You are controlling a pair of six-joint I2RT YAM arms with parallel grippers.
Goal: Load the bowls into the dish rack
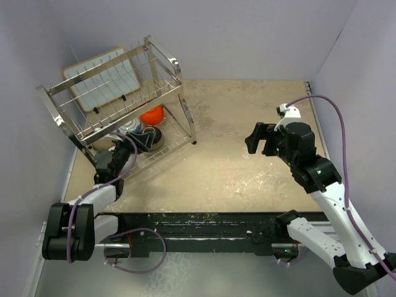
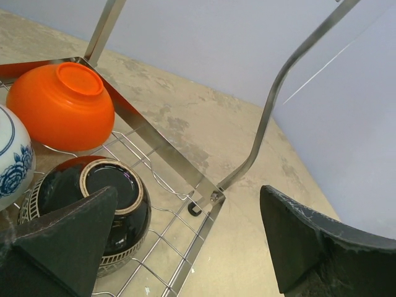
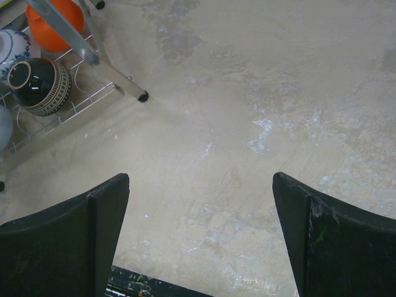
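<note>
Sitting upside down on the bottom shelf of the dish rack (image 2: 154, 145), likely to drip dry, are the orange bowl (image 2: 65, 105) and dark bowl (image 2: 120, 185); the left gripper (image 2: 189, 201) is hanging beside them, fingers apart, and the right gripper (image 3: 201, 207) is waiting wide open, holding nothing

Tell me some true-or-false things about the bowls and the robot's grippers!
1. The orange round bowl sits in the lower tier of the shiny metal wire dish rack. True.
2. The right gripper holds a bowl. False: it is open and empty above the bare beige table.
3. The pale rectangular tray lies in the rack's upper tier. True.
4. The dark brown bowl stands on the table outside the rack. False: it rests on the rack's lower wire shelf, near the blue-and-white patterned bowl.
5. The left gripper is open. True.
</note>
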